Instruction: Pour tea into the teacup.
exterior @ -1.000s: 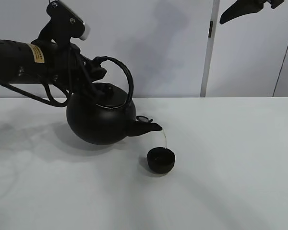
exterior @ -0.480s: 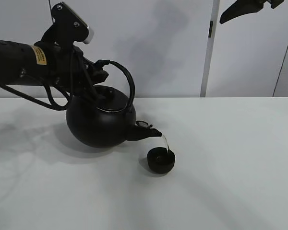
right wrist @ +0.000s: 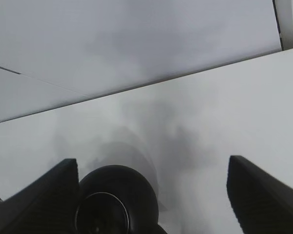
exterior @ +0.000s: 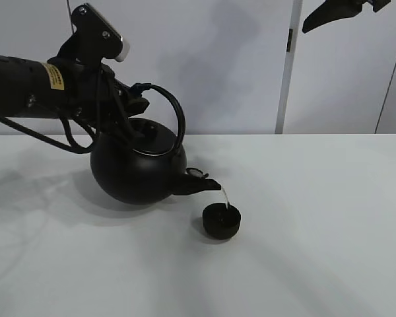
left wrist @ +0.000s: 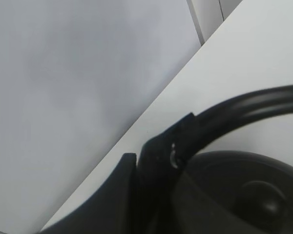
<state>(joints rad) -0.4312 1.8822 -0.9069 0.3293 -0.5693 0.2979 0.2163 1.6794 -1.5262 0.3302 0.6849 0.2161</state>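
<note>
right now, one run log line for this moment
phase: pouring | left end effector: shut on kettle handle | tea: streaming into teacup | right end effector: open, raised

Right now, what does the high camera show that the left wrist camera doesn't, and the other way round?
Only the high view: the teacup and the thin stream of tea falling into it from the spout. Only the left wrist view: a close look at the left claw shut on the handle. Both: the black kettle, tilted, and the white table.
</note>
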